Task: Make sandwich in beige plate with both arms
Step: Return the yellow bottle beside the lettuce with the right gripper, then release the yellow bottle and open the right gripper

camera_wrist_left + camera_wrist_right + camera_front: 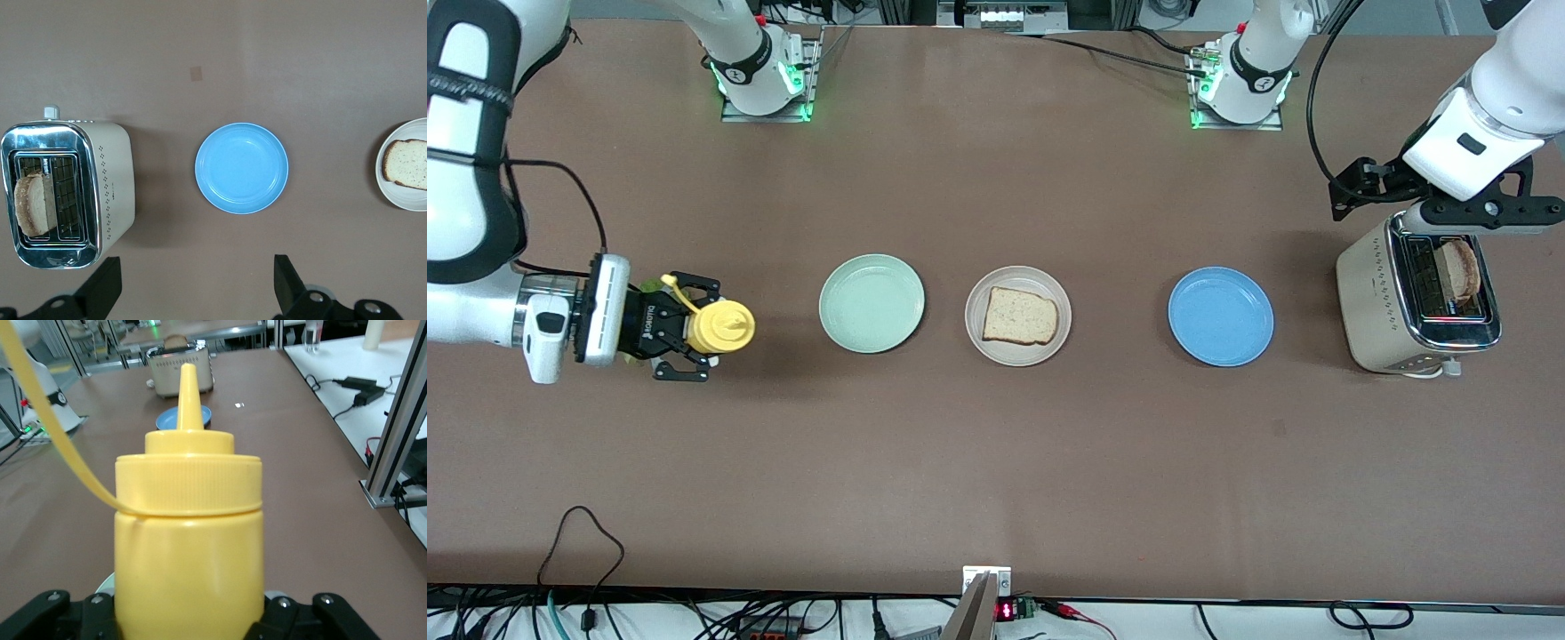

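Observation:
The beige plate [976, 336] lies mid-table with one toast slice [1020, 316] on it; both show in the left wrist view, plate [390, 193] and slice [407, 163]. A second slice [1461, 267] stands in the toaster [1369, 302]. My left gripper [1476, 212] hangs open and empty over the toaster; its fingers [288, 283] are wide apart. My right gripper [685, 329] is shut on an upright yellow squeeze bottle [722, 327] at the right arm's end of the table; the bottle [190, 540] fills the right wrist view. A greenish patch [646, 286] shows under that hand; I cannot tell what it is.
A mint-green plate [871, 302] lies between the bottle and the beige plate. A blue plate [1221, 316] lies between the beige plate and the toaster, and shows in the left wrist view [241, 167]. Cables run along the table's near edge.

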